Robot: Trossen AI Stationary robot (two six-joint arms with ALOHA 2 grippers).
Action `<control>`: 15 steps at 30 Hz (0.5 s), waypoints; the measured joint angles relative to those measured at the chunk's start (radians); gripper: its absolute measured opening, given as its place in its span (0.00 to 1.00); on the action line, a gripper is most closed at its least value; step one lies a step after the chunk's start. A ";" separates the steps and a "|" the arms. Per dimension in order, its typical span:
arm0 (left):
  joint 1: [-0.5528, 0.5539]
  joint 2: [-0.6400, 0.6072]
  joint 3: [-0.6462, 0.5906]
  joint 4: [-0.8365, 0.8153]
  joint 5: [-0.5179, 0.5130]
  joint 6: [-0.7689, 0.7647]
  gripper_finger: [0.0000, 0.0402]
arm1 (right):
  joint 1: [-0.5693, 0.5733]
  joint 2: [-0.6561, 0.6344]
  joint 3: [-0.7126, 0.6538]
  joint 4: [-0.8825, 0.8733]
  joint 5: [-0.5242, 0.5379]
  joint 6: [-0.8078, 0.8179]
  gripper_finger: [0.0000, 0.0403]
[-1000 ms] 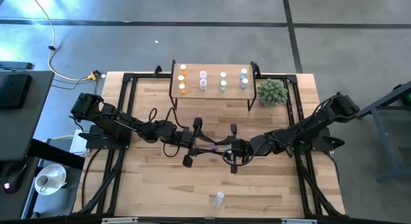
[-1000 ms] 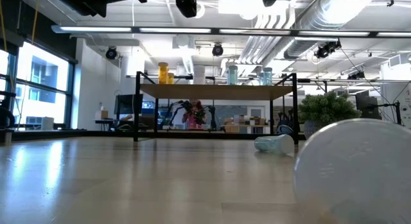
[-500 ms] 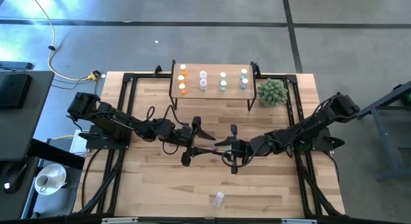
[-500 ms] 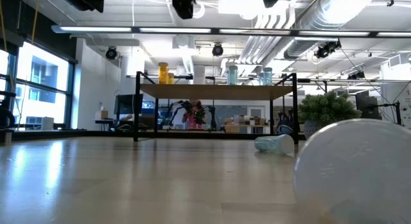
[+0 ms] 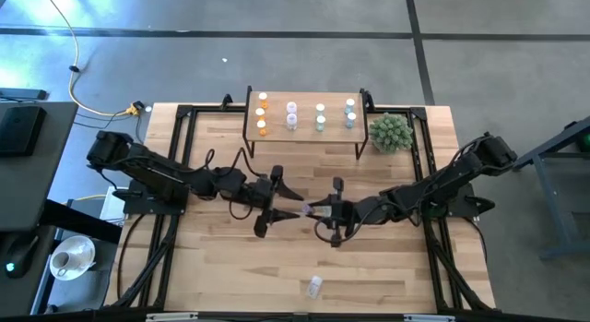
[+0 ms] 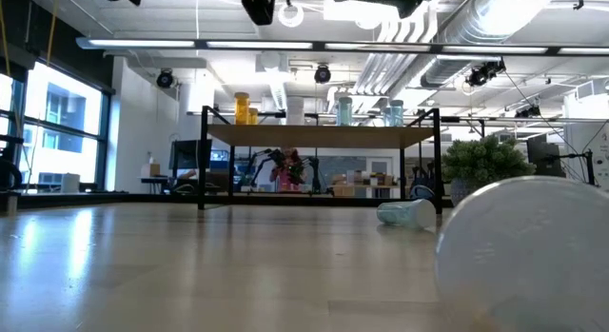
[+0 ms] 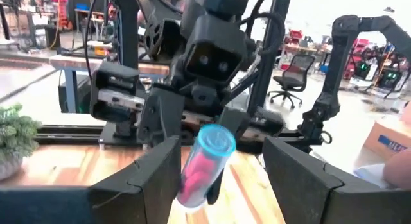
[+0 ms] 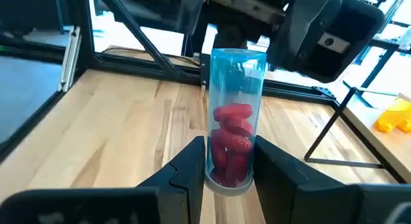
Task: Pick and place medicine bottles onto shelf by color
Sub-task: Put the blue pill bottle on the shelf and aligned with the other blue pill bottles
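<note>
A small blue-tinted medicine bottle (image 8: 234, 131) filled with pink-red pills hangs above the table's middle, with my right gripper (image 8: 232, 176) shut on it. In the high view this bottle (image 5: 305, 209) sits between my right gripper (image 5: 324, 212) and my left gripper (image 5: 279, 208). My left gripper (image 7: 221, 182) is open, its fingers on either side of the bottle's free end (image 7: 215, 139) without touching it. The shelf (image 5: 304, 136) stands at the far edge with orange, pink, green and blue bottles in rows. Another bottle (image 5: 315, 286) lies on its side near the front edge. My right gripper pinches the bottle's lower end (image 8: 226, 178) between its two fingers (image 8: 190, 165). The fingers come almost level from the table's right and lie across the bottle. The bottle stands roughly upright at the fingertips, lifted clear of the table.
A spiky green plant ball (image 5: 391, 131) sits right of the shelf. In the low view a white-capped bottle (image 6: 521, 256) lies very close and another bottle (image 6: 403, 213) lies farther back, before the shelf (image 6: 319, 135). Black frame rails (image 5: 181, 137) line the table's sides.
My left gripper has opened and let go of the bottle, then drawn back a little toward the table's left edge while rolling slightly. The bottle stays in my right gripper, which has kept its place.
</note>
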 joint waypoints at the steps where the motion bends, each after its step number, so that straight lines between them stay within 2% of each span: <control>1: 0.000 -0.007 0.000 -0.005 0.000 -0.011 0.53 | 0.000 0.000 0.000 -0.010 0.000 -0.011 0.25; 7: 0.000 -0.045 0.000 -0.084 0.004 -0.099 0.53 | 0.000 0.000 0.000 -0.074 0.008 -0.143 0.25; 15: 0.000 -0.066 0.000 -0.156 0.005 -0.233 0.53 | 0.000 0.000 0.000 -0.099 0.194 -0.546 0.25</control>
